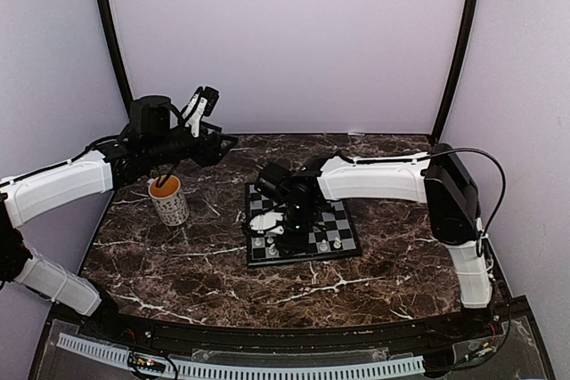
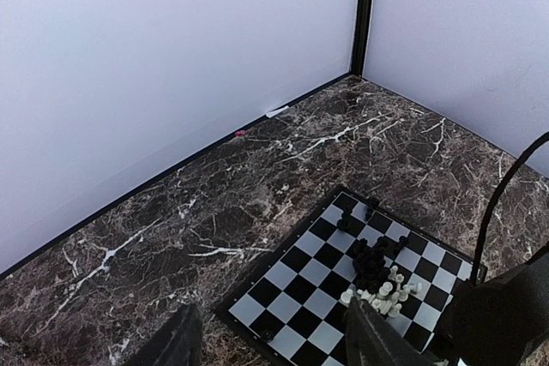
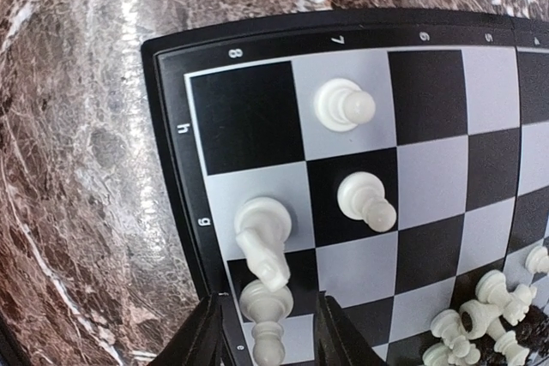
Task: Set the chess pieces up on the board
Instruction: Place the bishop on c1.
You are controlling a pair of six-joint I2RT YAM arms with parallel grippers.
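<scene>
The board [image 1: 303, 258] lies on the marble table, right of centre. In the right wrist view, two white pawns [image 3: 343, 105] and a white knight [image 3: 262, 242] stand near the board's [image 3: 429, 169] corner. My right gripper [image 3: 273, 340] is low over the board's edge. Its jaws are open around an upright white piece [image 3: 268, 319], with a gap on each side. A heap of white and black chess pieces [image 2: 377, 276] lies mid-board [image 2: 300, 285]. My left gripper [image 2: 276, 345] hangs open and empty, high over the back left [image 1: 203, 104].
A patterned white mug [image 1: 168, 199] with an orange inside stands left of the board, under the left arm. Two single black pieces [image 2: 345, 220] stand near the board's far edge. Pale walls close the table's back and sides.
</scene>
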